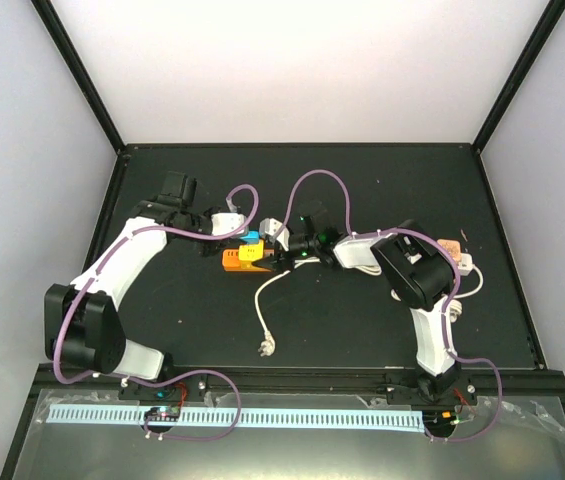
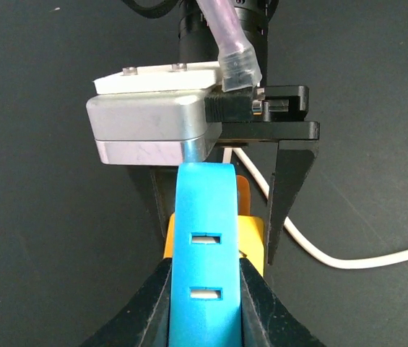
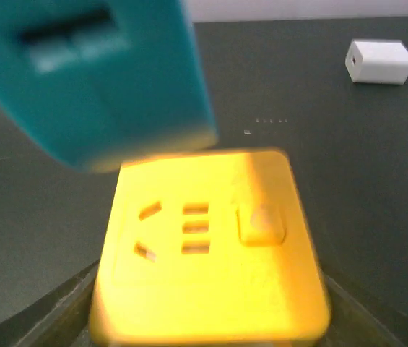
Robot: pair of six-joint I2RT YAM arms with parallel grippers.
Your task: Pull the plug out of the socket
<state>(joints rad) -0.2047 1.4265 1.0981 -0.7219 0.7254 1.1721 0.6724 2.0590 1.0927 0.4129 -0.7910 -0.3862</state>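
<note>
An orange socket block [image 3: 204, 253] sits between my right gripper's [image 3: 207, 307] fingers, which are opening around it; in the top view the block [image 1: 242, 259] lies mid-table with my right gripper [image 1: 277, 262] at its right end. A blue plug [image 2: 204, 246] with two slots is clamped between my left gripper's [image 2: 204, 293] black fingers. In the top view the plug [image 1: 252, 238] is just behind the socket, at my left gripper [image 1: 240, 232]. In the right wrist view the blue plug [image 3: 92, 72] hangs blurred above the socket's far edge. Its prongs are hidden.
A white cable [image 1: 262, 300] runs from the socket toward the front and ends in a loose plug [image 1: 264, 347]; it also shows in the left wrist view [image 2: 333, 256]. A small white adapter [image 3: 380, 61] lies on the black table. A pinkish item [image 1: 450, 245] lies at the right.
</note>
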